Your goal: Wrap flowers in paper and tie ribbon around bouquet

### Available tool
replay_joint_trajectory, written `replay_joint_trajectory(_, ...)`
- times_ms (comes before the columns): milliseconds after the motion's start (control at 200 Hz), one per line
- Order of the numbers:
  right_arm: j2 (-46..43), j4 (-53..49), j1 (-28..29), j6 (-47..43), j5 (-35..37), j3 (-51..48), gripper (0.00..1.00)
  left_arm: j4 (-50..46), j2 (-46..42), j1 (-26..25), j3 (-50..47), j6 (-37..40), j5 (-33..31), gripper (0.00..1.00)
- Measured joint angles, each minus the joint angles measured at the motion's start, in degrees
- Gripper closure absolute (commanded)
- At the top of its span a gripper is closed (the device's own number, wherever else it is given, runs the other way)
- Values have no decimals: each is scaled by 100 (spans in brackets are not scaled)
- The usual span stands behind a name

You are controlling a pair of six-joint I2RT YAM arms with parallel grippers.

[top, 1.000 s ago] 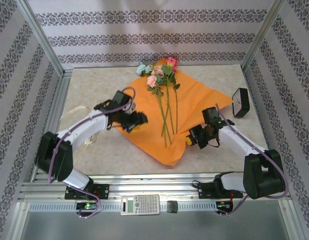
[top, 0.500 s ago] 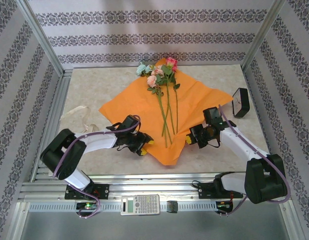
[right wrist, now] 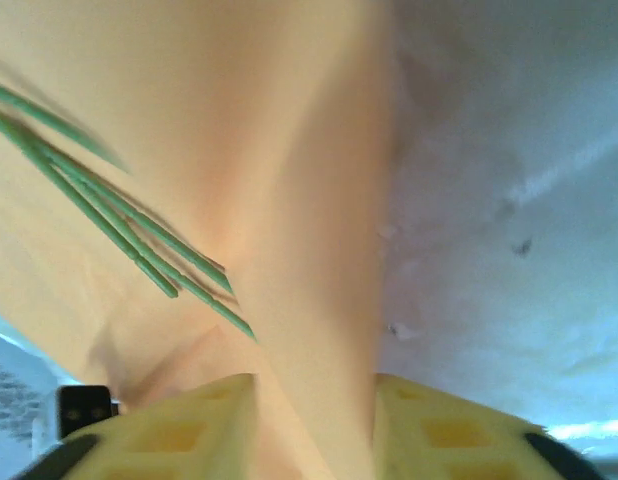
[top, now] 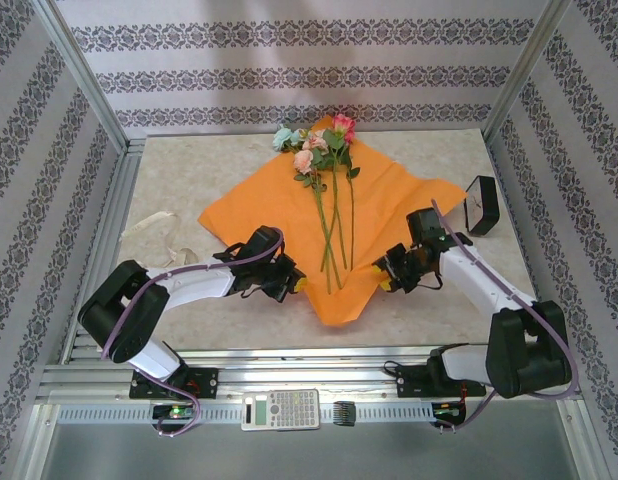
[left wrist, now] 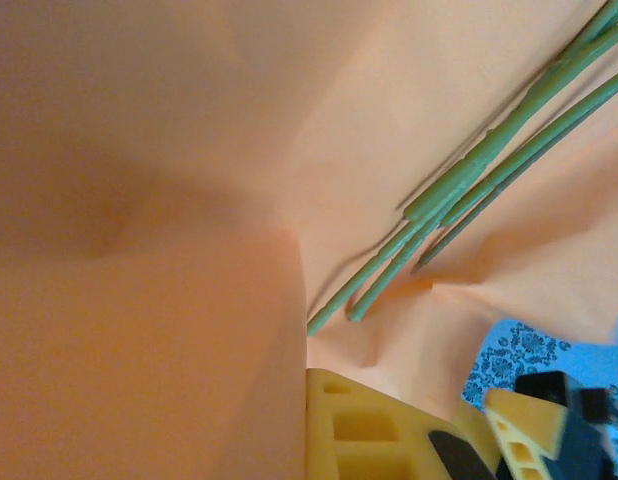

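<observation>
The left pincer is clamped on the near left edge of the orange paper. The right pincer stands apart astride a fold at its right edge. The flowers lie along its middle.

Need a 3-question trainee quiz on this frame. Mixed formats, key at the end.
1. True or false: the flowers lie on the flat paper, blooms at its far corner.
2. Where is the ribbon?
A) on the paper
B) on the table, left of the paper
C) tied around the stems
3. Fill in: the gripper whose fingers stand apart with a fold of paper between them is the ____ one.

Key: 1 true; 2 B; 3 right, the right gripper.
</observation>
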Motion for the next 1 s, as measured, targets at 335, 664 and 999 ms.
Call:
replay_joint_trajectory(335, -479, -127, 710, -3967, 1110, 861, 48, 17, -2, 251, 85, -140, -103, 100)
replay_joint_trajectory(664, -1377, 533, 2415, -8172, 756, -83, 37, 439, -162, 533, -223, -553, -118, 100)
replay_joint_trajectory(999, -2229, 623, 3585, -10539, 758, -1139, 30, 861, -4, 671, -328, -850, -96, 100)
